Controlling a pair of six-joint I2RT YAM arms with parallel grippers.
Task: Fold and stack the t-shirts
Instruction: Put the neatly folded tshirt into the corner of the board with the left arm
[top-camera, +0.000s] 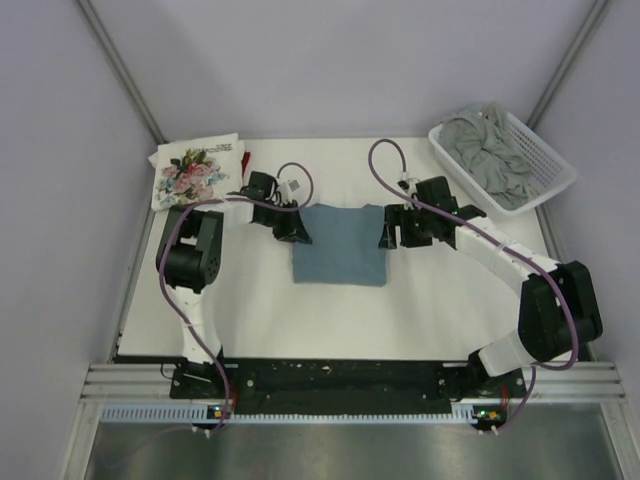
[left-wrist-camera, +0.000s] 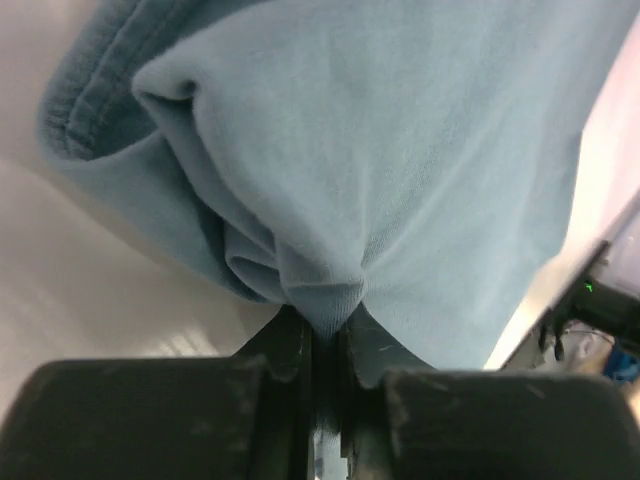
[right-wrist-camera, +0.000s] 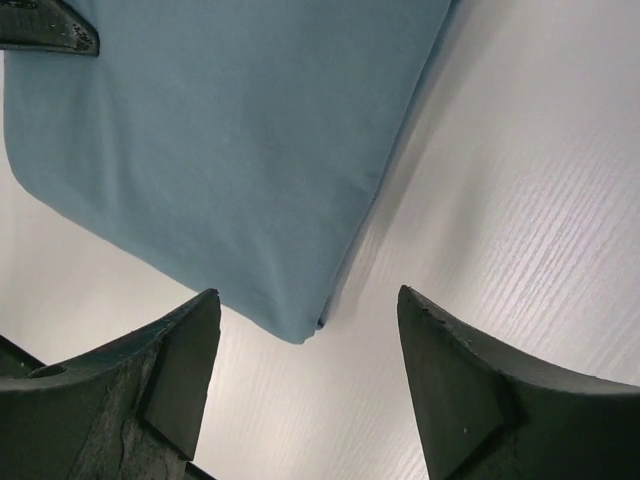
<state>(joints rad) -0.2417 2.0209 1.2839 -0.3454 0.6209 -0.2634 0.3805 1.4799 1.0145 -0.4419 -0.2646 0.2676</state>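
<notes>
The folded blue shirt (top-camera: 340, 245) lies in the middle of the surface (top-camera: 420, 300); the left end effector (left-wrist-camera: 325, 330) is clamped on its bunched left edge; the right end effector (right-wrist-camera: 310, 300) stands apart above its right corner; the floral shirt (top-camera: 195, 170) sits far left; the grey shirt (top-camera: 490, 150) fills the basket (top-camera: 556, 170).

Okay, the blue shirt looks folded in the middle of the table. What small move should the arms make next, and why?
Probably ease the right gripper onto the teal shirt's right edge and close. Its jaws stand open, holding nothing, while the left gripper pinches the opposite side. A two-sided hold would likely carry it flat to the floral shirt.
</notes>
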